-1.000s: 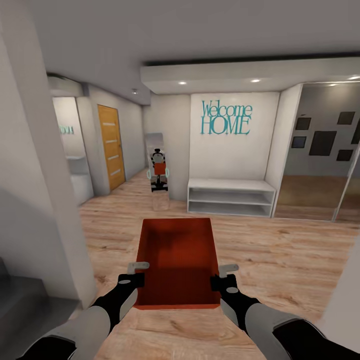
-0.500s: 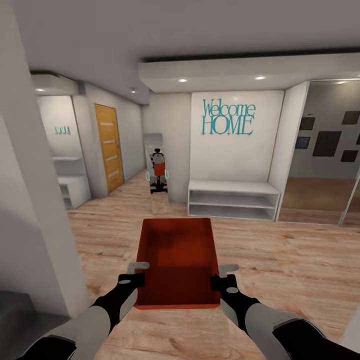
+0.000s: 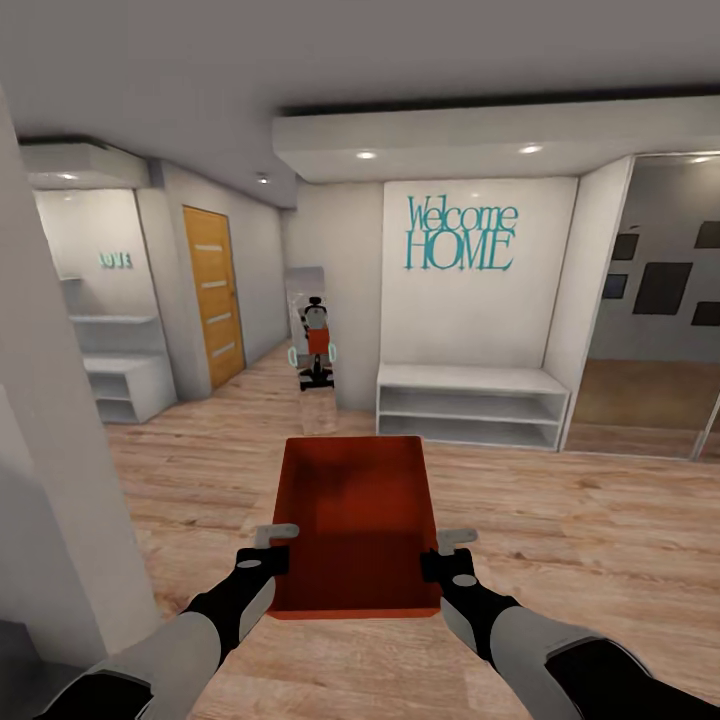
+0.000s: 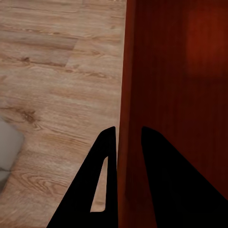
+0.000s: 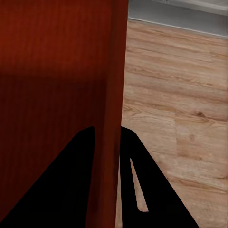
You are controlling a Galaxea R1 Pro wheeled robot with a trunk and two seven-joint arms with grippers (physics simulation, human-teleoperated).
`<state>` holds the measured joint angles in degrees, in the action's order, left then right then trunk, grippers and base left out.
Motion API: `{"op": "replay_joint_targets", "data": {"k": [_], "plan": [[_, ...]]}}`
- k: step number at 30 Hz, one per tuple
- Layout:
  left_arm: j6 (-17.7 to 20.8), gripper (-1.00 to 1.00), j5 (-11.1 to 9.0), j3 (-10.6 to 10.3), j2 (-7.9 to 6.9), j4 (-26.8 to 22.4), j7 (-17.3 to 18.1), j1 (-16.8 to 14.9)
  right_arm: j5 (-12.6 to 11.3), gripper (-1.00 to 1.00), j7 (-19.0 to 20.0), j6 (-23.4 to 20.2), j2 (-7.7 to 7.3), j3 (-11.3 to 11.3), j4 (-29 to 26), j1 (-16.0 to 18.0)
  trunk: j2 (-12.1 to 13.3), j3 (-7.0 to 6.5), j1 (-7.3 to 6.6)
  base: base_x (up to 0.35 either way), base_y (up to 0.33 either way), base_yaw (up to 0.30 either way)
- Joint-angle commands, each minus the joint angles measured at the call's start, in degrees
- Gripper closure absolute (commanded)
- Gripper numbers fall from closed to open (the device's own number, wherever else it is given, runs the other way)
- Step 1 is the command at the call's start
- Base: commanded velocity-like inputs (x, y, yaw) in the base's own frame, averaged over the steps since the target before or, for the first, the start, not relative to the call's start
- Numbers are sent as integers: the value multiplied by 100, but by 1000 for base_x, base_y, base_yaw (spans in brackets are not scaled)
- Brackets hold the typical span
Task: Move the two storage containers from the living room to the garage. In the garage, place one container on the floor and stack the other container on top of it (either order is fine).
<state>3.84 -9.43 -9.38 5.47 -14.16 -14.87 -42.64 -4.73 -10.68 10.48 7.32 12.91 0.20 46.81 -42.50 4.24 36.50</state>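
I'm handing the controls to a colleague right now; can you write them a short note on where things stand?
Left gripper: shut on the left wall of the storage container.
Right gripper: shut on its right wall; the wrist views show each wall pinched between the fingers.
The container is held off the wood-plank floor in front of the robot, open side up, in a hallway facing a "Welcome HOME" wall and a white bench shelf.
Done: one container picked up.
Left: carry it to the garage, set it down, fetch the other container and stack it.

Open wood floor (image 3: 560,520) ahead; white bench (image 3: 470,405) beyond; grey wall corner (image 3: 50,480) crowds the left.
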Motion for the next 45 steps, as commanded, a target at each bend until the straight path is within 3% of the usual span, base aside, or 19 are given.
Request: {"op": "replay_joint_targets", "data": {"k": [1, 16, 28, 45], "plan": [[38, 100, -5, 361, -336, -16, -64, -7, -63, 100, -22, 33, -47, -133, -4, 4, -7, 10, 4, 323, 0, 0], [38, 100, -6, 361, -336, -16, -63, -7, -69, 100, -12, 29, -38, -131, -3, 4, -7, 10, 4, 323, 0, 4], [38, 100, -6, 359, -336, -14, -62, -7, -63, 100, -13, 16, -46, -132, -3, 4, -7, 10, 4, 323, 0, 221], [38, 100, -6, 357, -336, -16, -64, -7, -68, 100, -13, 25, -39, -138, -3, 4, -7, 10, 4, 323, 0, 13]]}}
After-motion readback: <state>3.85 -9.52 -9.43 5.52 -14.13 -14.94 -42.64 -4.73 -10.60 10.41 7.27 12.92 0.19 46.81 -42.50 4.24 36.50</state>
